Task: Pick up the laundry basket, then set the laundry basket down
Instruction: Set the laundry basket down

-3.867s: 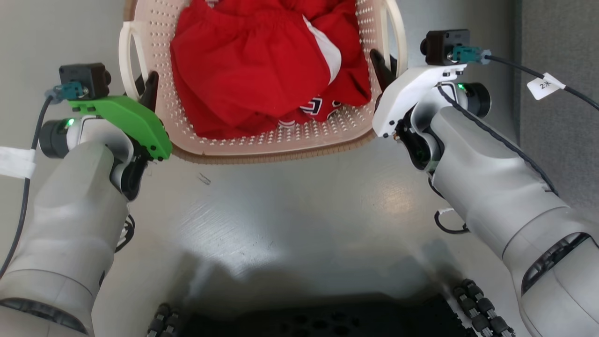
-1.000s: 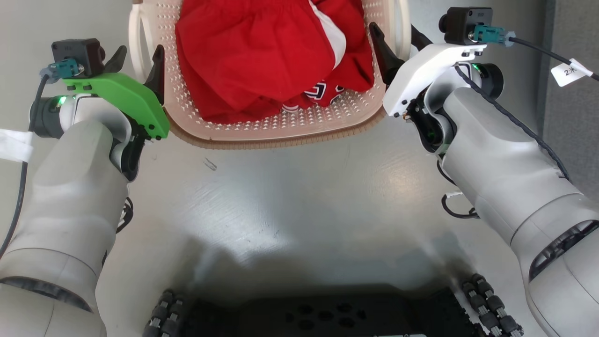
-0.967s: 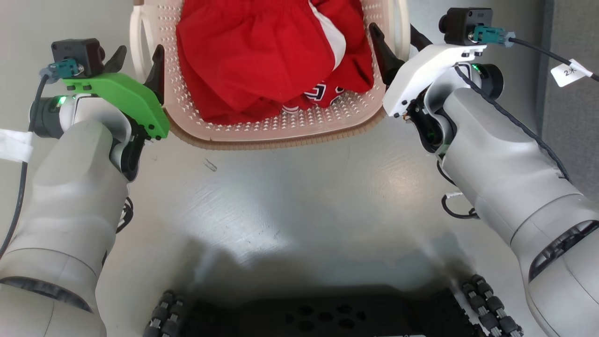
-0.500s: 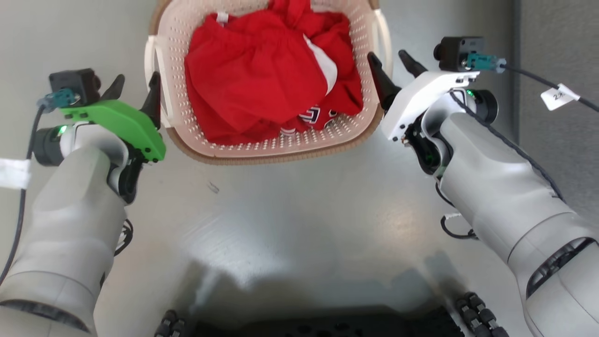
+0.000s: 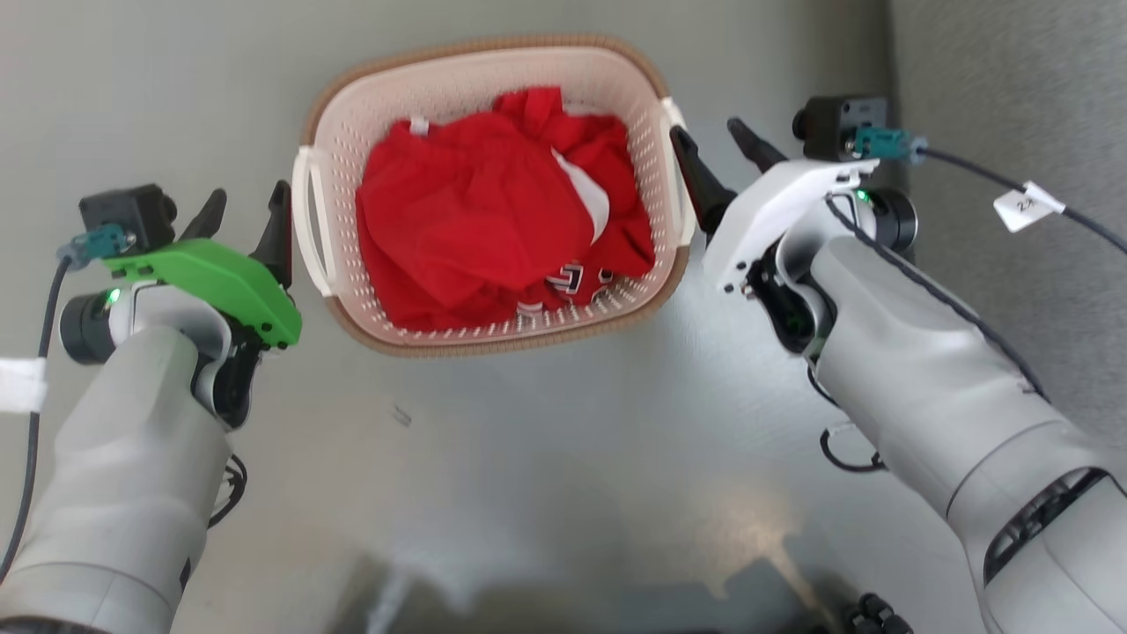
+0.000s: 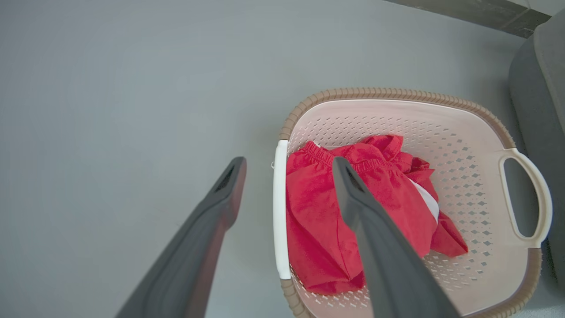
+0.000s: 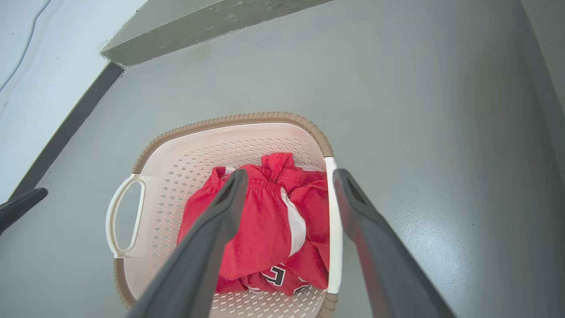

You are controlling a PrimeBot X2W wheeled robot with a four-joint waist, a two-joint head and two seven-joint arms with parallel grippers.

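The basket (image 5: 414, 88) stands on the grey floor (image 5: 546, 458), between the two grippers; it holds crumpled red clothes (image 5: 475, 229) with a white stripe and some lettering. The left gripper (image 5: 248, 198) is just beside the left handle (image 5: 308, 220), not touching it, fingers spread wide and holding nothing; the right gripper (image 5: 706, 132) is just beside the right handle (image 5: 673, 167), equally wide apart and empty. In the left wrist view the left handle's white bar shows between that gripper's fingers, one finger crossing the clothes in the picture, and the right handle shows as a full loop on the far side; the right wrist view mirrors this, with the right handle's bar between its fingers, and adds a pale wall (image 7: 39, 53) with dark skirting beyond the basket.
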